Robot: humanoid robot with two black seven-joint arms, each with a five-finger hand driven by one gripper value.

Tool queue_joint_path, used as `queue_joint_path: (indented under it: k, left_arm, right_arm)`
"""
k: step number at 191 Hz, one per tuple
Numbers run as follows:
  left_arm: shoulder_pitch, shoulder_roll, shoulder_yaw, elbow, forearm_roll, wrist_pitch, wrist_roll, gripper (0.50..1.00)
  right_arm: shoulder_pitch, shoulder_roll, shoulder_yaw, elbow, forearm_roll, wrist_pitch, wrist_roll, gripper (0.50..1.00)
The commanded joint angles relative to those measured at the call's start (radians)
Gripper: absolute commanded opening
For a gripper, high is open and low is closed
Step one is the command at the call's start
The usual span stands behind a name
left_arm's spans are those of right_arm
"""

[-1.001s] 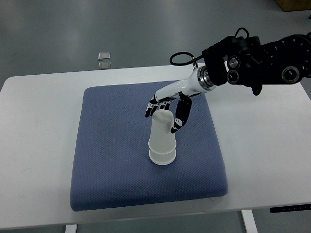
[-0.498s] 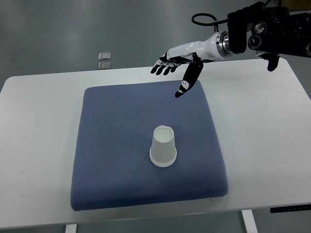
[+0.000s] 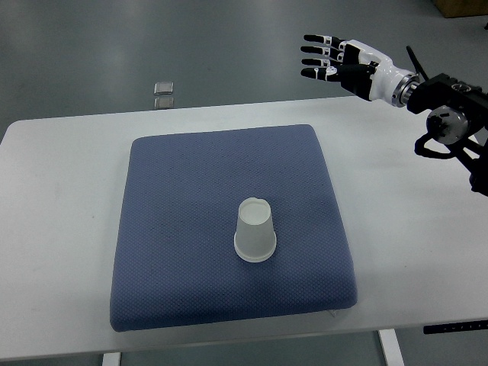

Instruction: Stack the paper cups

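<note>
A white paper cup stack (image 3: 255,231) stands upside down near the middle of the blue mat (image 3: 183,229), with a doubled rim at its base. My right hand (image 3: 328,58) is raised high at the upper right, beyond the table's far edge and well away from the cups. Its fingers are spread flat and hold nothing. The left arm does not show.
The mat lies on a white table (image 3: 61,229). Two small clear blocks (image 3: 163,94) lie on the grey floor beyond the table's far edge. A brown box corner (image 3: 461,8) shows at the top right.
My right hand let go of the cup stack, then lifted up and back to the upper right, off the mat. The cups stayed upright in place.
</note>
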Motion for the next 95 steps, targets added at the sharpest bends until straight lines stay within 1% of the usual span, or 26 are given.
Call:
queue_joint_path:
  k: [1,17,24,31,50,71,95]
  left_arm:
    - [0.0,0.0,0.0,-0.001,0.0,0.0,0.0,1.0]
    - [0.0,0.0,0.0,-0.001,0.0,0.0,0.0,1.0]
    - [0.0,0.0,0.0,-0.002,0.0,0.0,0.0,1.0]
    - [0.0,0.0,0.0,-0.002,0.0,0.0,0.0,1.0]
    - [0.0,0.0,0.0,-0.004,0.002,0.0,0.0,1.0]
    - [0.0,0.0,0.0,-0.004,0.002,0.0,0.0,1.0]
    - [0.0,0.0,-0.001,-0.004,0.0,0.0,0.0,1.0]
  right_arm:
    - [-0.074,0.085,0.096,-0.037,0.003,-0.05,0.038,0.895]
    - [-0.117,0.136,0.149,-0.08,0.003,-0.067,0.104,0.897]
    - [-0.123,0.15,0.164,-0.096,0.003,-0.069,0.123,0.897]
    - [-0.132,0.169,0.184,-0.115,0.003,-0.069,0.137,0.909]
    - [-0.152,0.219,0.23,-0.146,0.006,-0.069,0.141,0.911]
    - [-0.168,0.255,0.259,-0.155,0.025,-0.07,0.143,0.911]
    - [-0.18,0.278,0.259,-0.155,0.028,-0.07,0.178,0.913]
